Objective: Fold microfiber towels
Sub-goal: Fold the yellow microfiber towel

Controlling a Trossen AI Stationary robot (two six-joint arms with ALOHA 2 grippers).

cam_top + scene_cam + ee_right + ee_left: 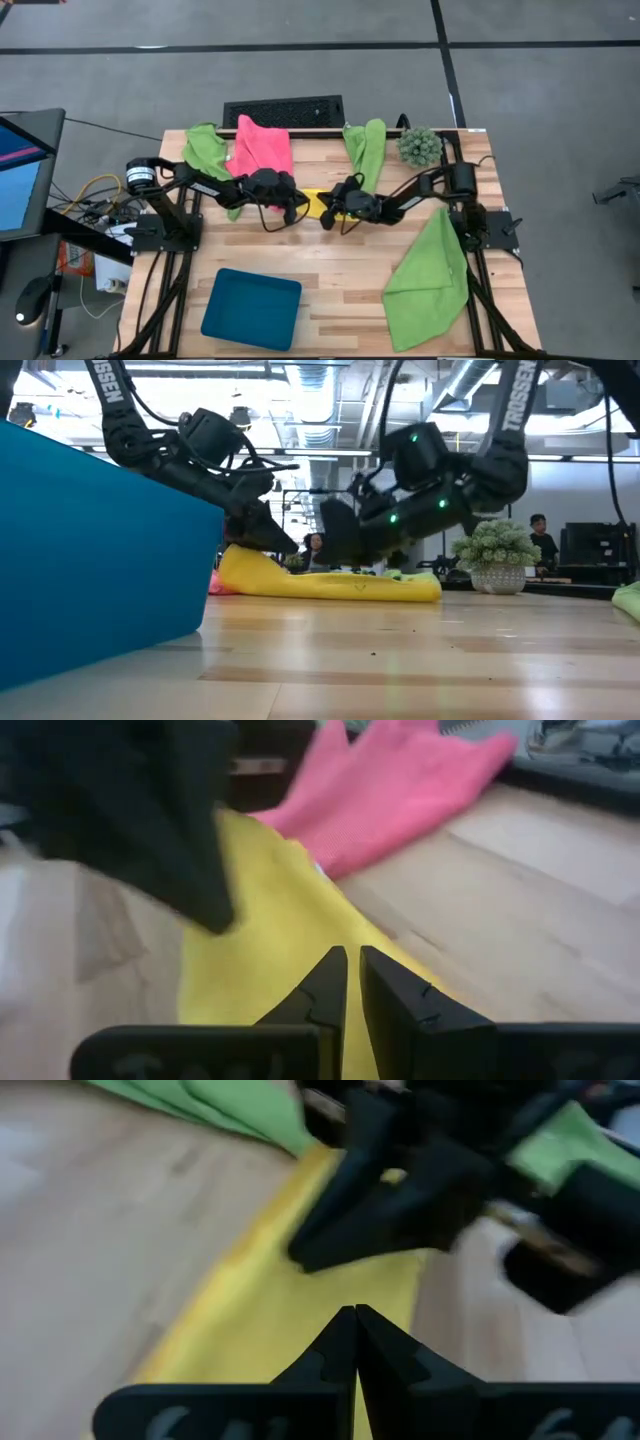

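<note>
Mid-frame, the clenched left claw and the right claw, seemingly pinching cloth, work the yellow towel. The pink towel and green towels remain unfolded.

Teal tray near the wooden table's front edge, spiky green plant at the back corner, black keyboard behind

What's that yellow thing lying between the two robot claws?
A yellow towel. Seen from above, it lies on the table between the left gripper and the right gripper, both down at its ends. The low view shows it humped up at its left end.
</note>
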